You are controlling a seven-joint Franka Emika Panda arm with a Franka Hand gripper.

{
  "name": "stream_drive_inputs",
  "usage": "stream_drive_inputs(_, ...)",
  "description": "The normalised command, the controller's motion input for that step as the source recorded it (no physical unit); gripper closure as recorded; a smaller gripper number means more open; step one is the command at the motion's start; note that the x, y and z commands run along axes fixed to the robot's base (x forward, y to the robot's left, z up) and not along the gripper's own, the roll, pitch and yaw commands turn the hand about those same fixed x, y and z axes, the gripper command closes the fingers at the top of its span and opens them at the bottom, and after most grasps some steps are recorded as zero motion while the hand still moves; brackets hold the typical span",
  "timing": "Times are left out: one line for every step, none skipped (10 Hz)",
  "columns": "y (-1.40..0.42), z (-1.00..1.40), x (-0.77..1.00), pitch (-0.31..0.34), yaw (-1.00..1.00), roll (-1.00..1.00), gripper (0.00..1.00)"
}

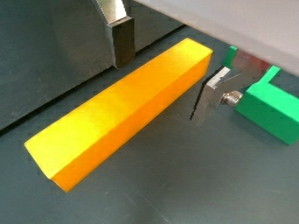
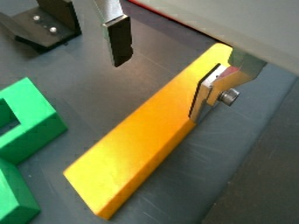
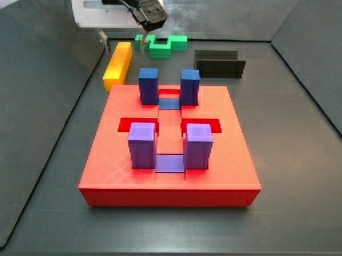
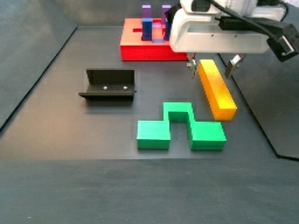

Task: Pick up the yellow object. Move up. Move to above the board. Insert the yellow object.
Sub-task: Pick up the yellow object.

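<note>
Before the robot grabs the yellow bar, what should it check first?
1. The hand is over the middle of the yellow bar, with a finger on each side: ok.
2. The hand is open: ok; there are gaps between the fingers and the bar.
3. The bar lies flat on the floor: ok.
4. The green block is off the bar: ok in a wrist view; it looks very close in a side view.
5. The fingers are low enough to grip: not yet.
6. The red board has open recesses between its posts: ok.
</note>
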Motion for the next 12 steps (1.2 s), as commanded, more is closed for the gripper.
stream_drive_inputs(0.00, -0.25, -0.12, -0.029, -0.05, 0.07, 0.00)
stream_drive_inputs(-0.01, -0.28, -0.12, -0.050, -0.05, 0.07, 0.00)
stream_drive_inputs(-0.04, -0.31, -0.10, -0.090, -0.05, 0.02, 0.00)
stream_drive_inputs(-0.04, -0.29, -0.05, -0.110, -0.04, 0.00, 0.00)
stream_drive_inputs(-0.02, -0.26, 0.00, -0.111, -0.03, 0.00, 0.00)
stream_drive_inputs(0.00, -0.21, 0.00, -0.086, -0.03, 0.00, 0.00)
stream_drive_inputs(0.00, -0.16, 0.00, -0.050, -0.02, 0.00, 0.00)
stream_drive_inputs(0.00, -0.15, -0.01, -0.040, -0.02, 0.00, 0.00)
stream_drive_inputs(0.00, -0.14, -0.01, -0.037, -0.02, 0.00, 0.00)
stream_drive_inputs(0.00, -0.11, -0.01, -0.024, -0.04, 0.00, 0.00)
stream_drive_inputs(0.00, -0.02, -0.04, 0.000, 0.00, 0.01, 0.00)
stream_drive_inputs(0.00, 0.00, 0.00, 0.000, 0.00, 0.00, 0.00)
